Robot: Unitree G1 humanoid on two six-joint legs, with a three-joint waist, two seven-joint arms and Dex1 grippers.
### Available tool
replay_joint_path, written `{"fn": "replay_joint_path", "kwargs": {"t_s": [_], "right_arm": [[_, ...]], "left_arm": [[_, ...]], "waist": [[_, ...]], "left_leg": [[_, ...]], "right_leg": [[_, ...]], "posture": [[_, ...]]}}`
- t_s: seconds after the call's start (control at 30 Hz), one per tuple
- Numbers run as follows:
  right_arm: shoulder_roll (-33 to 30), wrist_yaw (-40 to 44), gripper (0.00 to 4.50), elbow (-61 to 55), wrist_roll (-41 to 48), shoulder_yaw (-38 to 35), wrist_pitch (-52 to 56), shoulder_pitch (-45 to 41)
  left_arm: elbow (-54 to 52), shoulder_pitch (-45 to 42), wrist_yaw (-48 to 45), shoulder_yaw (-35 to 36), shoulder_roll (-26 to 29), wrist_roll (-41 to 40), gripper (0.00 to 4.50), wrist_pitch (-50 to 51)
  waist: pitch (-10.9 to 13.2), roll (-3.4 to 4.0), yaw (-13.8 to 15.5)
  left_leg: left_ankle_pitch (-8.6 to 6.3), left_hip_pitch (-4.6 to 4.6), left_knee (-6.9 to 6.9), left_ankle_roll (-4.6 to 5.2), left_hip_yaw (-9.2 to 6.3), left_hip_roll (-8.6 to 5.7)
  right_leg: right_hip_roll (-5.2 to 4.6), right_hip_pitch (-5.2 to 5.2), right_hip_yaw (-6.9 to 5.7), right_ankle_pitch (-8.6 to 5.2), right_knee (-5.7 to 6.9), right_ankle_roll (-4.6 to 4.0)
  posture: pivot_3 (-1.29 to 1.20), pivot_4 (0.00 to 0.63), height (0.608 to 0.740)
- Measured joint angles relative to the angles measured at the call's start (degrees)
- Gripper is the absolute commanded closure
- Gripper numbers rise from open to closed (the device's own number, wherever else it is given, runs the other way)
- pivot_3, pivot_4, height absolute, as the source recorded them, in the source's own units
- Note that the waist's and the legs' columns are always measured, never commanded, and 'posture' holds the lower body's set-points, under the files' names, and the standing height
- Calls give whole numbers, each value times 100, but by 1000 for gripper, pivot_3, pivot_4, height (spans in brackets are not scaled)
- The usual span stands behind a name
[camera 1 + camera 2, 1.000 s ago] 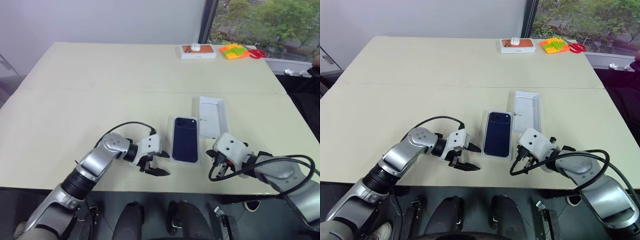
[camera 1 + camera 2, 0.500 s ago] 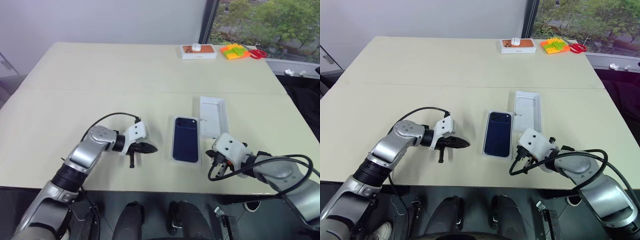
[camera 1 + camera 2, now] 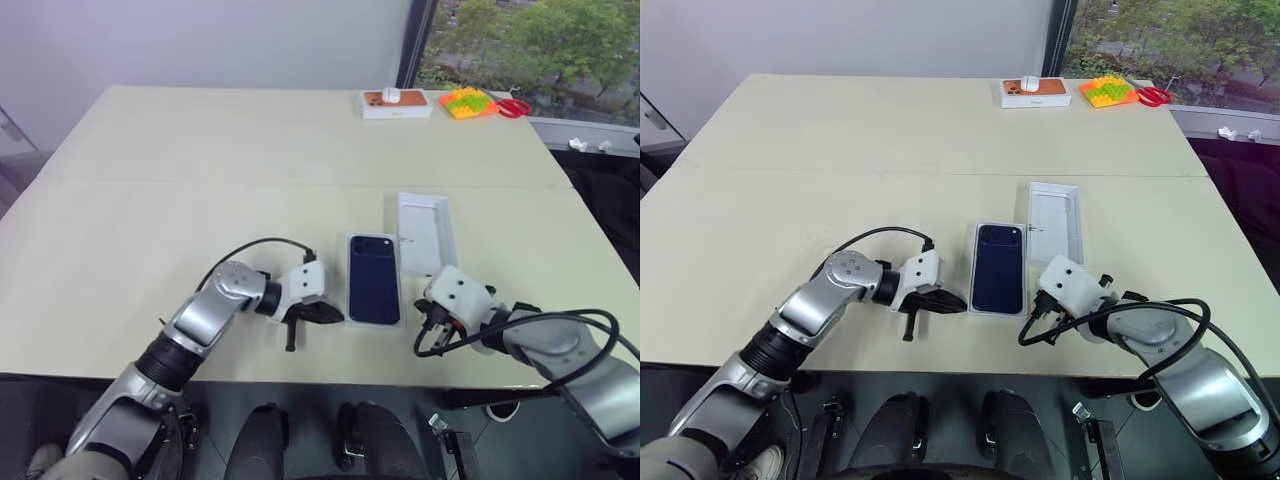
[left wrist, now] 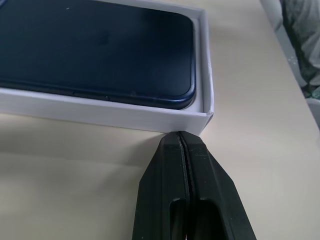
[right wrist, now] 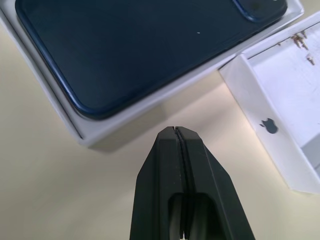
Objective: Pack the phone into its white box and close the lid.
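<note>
Phone: the phone lies flat inside the white box, back up, with its camera lenses at the far corner — it sits slightly above the thin white rim.
White box: the box rests on the table near the front edge, between the 2 arms; its long sides run away from the robot.
Lid: the lid lies open side up on the table, just to the right of the box and a little farther back, its near corner close to the box's right wall. In the right wrist view a small dark logo shows on its outer wall.
Left gripper: the left gripper has its 2 black fingers pressed together, holding nothing. Its tips sit right at the near left corner of the box, low over the table — whether they touch the wall I cannot tell.
Right gripper: the right gripper is also closed and empty, fingers pressed flat together. It points toward the near right corner of the box, a short gap away, with the lid just beside it.
Far edge: an orange-topped white box, a block of coloured bricks and red scissors lie well apart from the work.
</note>
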Motion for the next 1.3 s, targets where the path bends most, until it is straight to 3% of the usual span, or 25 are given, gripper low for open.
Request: {"fn": "replay_joint_path", "kwargs": {"t_s": [0.4, 0.5, 0.6, 0.67, 0.87, 1.0, 1.3], "right_arm": [[-117, 56, 4500, -2, -27, -88, 25, -23], [-118, 128, 3649, -31, 138, -339, 271, -249], [114, 86, 2213, -141, 407, -674, 766, -765], [637, -226, 1187, -89, 477, -862, 1214, -1326], [2201, -1475, 1187, 1298, 178, -1078, 2467, -2728], [2583, -1892, 1187, 1959, 12, -1123, 2692, -3072], [3456, -2664, 1187, 4241, -398, -1266, 2810, -4864]], "left_arm": [[-152, 30, 29, 31, 74, -78, 4465, 258], [-276, 117, -120, 135, 448, -162, 4500, 253], [-247, 324, -369, 559, 999, -388, 4500, 234], [-123, 388, -523, 878, 1274, -489, 4500, 209], [292, 398, -733, 1372, 1342, -687, 4500, -209], [502, 338, -816, 1489, 1331, -731, 4500, -483], [1370, -215, -1112, 1655, 1327, -752, 4500, -1048]], "waist": [[0, 0, -9], [0, 1, -33], [0, 1, -109], [1, 2, -154], [1, 5, -141], [2, 8, -150], [5, 13, -283]], "left_leg": [[0, 3, 0, 0, -1, 0], [0, 8, -1, 0, -1, 3], [0, 17, -2, 0, -4, 8], [0, 27, -2, 0, 0, 9], [1, 48, -1, 0, 13, 4], [-1, 38, -6, 4, 21, 0], [0, 46, -10, 7, 29, 4]], "right_leg": [[1, 1, 0, 0, 1, 0], [4, 1, 1, 1, 5, -1], [7, 3, 1, 1, 13, -4], [6, 5, 4, 4, 21, -9], [-2, 16, 19, 5, 36, -12], [-7, 5, 27, 12, 39, -23], [0, -6, 36, 14, 58, -27]], "posture": [[0, 150, 740], [0, 150, 740], [0, 150, 740], [0, 150, 740], [0, 150, 740], [0, 150, 740], [0, 150, 740]]}}
